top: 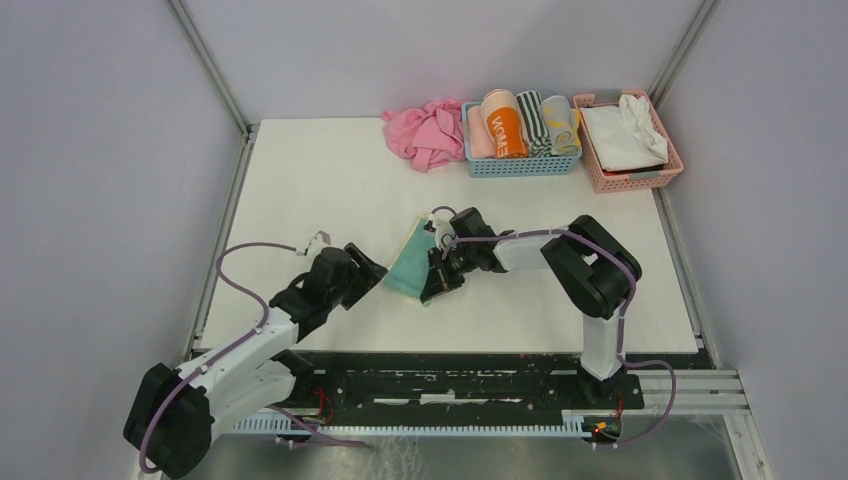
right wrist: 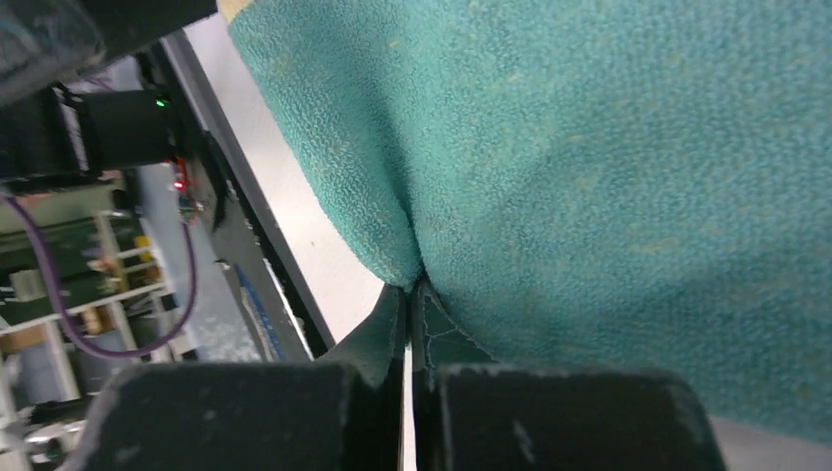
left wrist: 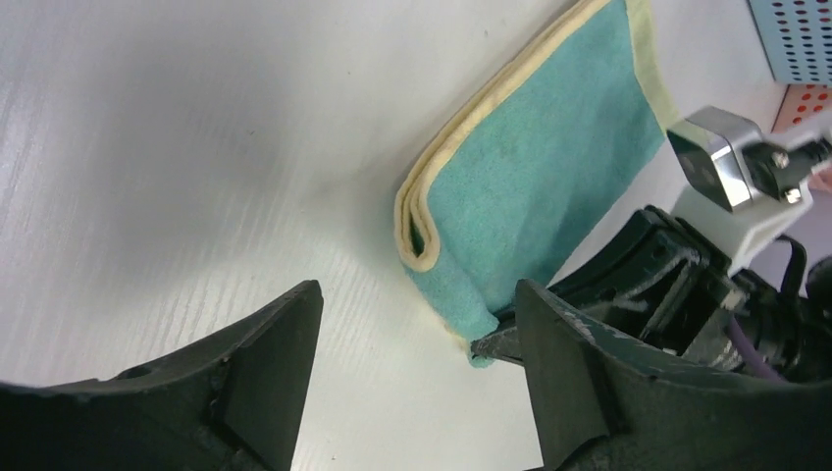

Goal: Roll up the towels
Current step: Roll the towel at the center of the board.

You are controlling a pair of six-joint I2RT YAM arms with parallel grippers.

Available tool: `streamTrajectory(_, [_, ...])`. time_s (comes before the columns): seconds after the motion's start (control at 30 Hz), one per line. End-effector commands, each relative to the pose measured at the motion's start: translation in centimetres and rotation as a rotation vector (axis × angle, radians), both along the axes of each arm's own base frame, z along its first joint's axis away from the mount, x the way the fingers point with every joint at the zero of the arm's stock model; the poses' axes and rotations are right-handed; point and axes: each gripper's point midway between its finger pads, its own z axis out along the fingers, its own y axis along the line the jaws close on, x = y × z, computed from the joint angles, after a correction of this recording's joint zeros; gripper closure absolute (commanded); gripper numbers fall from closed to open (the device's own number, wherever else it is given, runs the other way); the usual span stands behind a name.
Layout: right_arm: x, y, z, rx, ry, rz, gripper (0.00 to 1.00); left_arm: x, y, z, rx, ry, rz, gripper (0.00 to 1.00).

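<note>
Top view: the folded teal towel [top: 408,262] lies mid-worktop [top: 300,190], its long axis running from near-left to far-right. It sits between the two arms. The right end effector [top: 438,278] is on its near-right edge, and the left end effector [top: 370,268] is just beside its left edge, apart from it. A blue basket [top: 520,168] of rolled towels stands at the far edge, with a pink cloth [top: 425,135] beside it.

Left wrist view: the left end effector [left wrist: 417,383] is spread wide and holds nothing. The towel [left wrist: 540,177] lies ahead and to the right of its fingers [left wrist: 265,363], with the doubled cream-edged corner nearest. The right end effector [left wrist: 489,345] grips the low corner.

Right wrist view: the right end effector [right wrist: 407,294] is clamped on a pinch of towel [right wrist: 608,196], the cloth bunching where the fingertips meet.

The right arm already has the towel. I judge that rolling along the long axis needs the left to come right, onto the near corner.
</note>
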Motion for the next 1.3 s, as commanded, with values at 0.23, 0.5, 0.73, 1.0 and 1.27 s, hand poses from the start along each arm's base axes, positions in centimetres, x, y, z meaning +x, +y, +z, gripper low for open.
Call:
streamTrajectory(0.23, [3.8, 0.6, 0.0, 0.161, 0.249, -0.094, 1.00, -0.6, -1.3, -1.0, -0.023, -0.032, -0.152, 0.17])
streamTrajectory(0.5, [4.2, -0.1, -1.9, 0.156, 0.329, -0.124, 1.00, 1.7, -2.1, -2.2, -0.055, -0.032, -0.171, 0.26])
streamTrajectory(0.73, [4.3, -0.3, -2.2, 0.126, 0.321, -0.119, 0.99, 3.6, -3.6, -2.8, -0.090, -0.022, -0.212, 0.30])
streamTrajectory(1.0, [4.6, -0.8, -0.8, 0.090, 0.242, -0.110, 0.92, 4.0, -3.0, -6.8, -0.029, 0.108, -0.168, 0.50])
streamTrajectory(1.27, [5.3, -0.8, 0.5, 0.071, 0.193, -0.125, 0.92, 3.6, -2.7, -7.8, -0.020, 0.147, -0.156, 0.50])
